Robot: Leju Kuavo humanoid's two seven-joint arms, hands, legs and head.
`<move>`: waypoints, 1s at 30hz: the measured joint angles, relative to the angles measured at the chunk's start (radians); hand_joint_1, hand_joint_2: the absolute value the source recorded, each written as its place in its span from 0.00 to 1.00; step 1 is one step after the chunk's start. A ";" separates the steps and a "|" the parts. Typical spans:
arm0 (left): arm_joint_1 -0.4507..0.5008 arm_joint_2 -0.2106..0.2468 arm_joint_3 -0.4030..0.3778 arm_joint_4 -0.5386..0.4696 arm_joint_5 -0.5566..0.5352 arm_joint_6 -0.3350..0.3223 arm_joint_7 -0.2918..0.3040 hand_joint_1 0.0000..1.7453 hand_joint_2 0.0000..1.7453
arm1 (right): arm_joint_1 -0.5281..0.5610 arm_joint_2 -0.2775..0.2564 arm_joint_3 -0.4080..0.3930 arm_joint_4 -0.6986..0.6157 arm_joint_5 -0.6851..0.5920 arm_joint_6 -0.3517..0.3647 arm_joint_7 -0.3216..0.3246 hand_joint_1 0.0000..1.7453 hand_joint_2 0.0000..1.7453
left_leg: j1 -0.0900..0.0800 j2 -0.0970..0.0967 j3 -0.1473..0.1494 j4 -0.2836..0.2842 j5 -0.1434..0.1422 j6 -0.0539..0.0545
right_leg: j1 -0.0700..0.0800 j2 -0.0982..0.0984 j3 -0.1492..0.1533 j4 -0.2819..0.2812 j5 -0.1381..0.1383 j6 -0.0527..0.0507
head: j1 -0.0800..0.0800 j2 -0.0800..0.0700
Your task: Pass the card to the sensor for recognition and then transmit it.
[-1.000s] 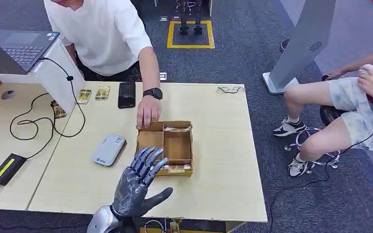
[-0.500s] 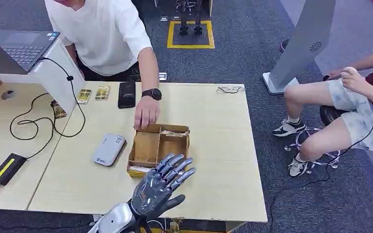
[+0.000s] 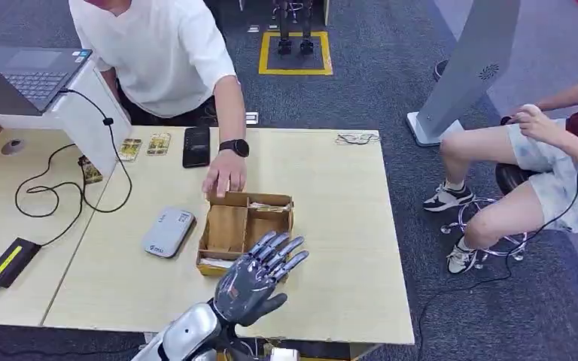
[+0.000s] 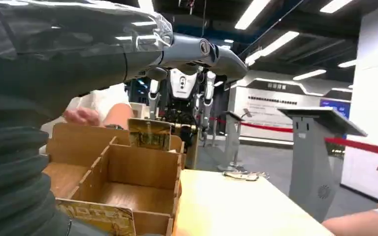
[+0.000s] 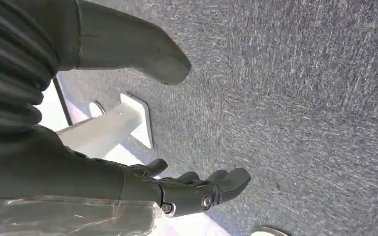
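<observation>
Left hand point(image 3: 260, 274) is hovering over the near right corner of the box point(image 3: 227, 229), fingers spread and holding nothing. Cards are standing on edge in the box: one stack point(image 3: 269, 206) is leaning along the far wall of the right compartment, and another point(image 3: 212, 262) is lying along the near wall, just beside and to the left of the hand. In the left wrist view the far card point(image 4: 149, 133) is showing its face above the cardboard, upright, with its long axis running across the box, parallel to the worktop point(image 3: 346, 226) edge; a nearer card edge point(image 4: 98, 215) is sitting right below the wrist. So the far cards are lying forward of and slightly below the fingertips, and the left hand is clearly the nearer one.

Right hand point(image 5: 187, 189) is hanging toward the carpet, fingers loosely apart and holding nothing.

A person's hand point(image 3: 224, 179) is resting on the far left rim of the box, apparently steadying it. The sensor point(image 3: 168, 232), a flat grey pad, is lying on the worktop just left of the box, so a lifted card would probably need to travel leftward across the box to reach it.
</observation>
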 joint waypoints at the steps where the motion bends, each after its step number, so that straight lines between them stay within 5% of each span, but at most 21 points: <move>1: -0.002 -0.002 0.000 0.003 0.000 0.000 0.002 0.00 1.00 | 0.000 0.000 0.002 0.001 0.000 0.000 0.001 0.00 1.00 | 0.000 0.000 0.000 0.000 0.000 0.000 | 0.000 0.000 0.000 0.000 0.000 0.000 | 0.000 0.000; 5: -0.049 -0.031 0.000 0.081 -0.055 -0.027 0.093 0.00 1.00 | -0.005 -0.014 0.028 0.031 0.000 -0.013 0.003 0.00 1.00 | 0.000 0.000 0.000 0.000 0.000 0.000 | 0.000 0.000 0.000 0.000 0.000 0.000 | 0.001 0.000; 13: -0.065 -0.053 0.000 0.122 -0.103 -0.051 0.184 0.00 1.00 | -0.004 -0.015 0.032 0.037 0.000 -0.013 0.015 0.00 1.00 | 0.000 0.000 0.000 0.000 0.000 0.000 | 0.000 0.000 0.000 0.000 0.000 0.000 | 0.000 0.000; 30: -0.073 -0.062 0.000 0.152 -0.122 -0.064 0.203 0.00 1.00 | -0.004 -0.015 0.032 0.037 0.000 -0.012 0.015 0.00 1.00 | 0.000 0.000 0.000 0.000 0.000 0.000 | 0.000 0.000 0.000 0.000 0.000 0.000 | 0.000 0.000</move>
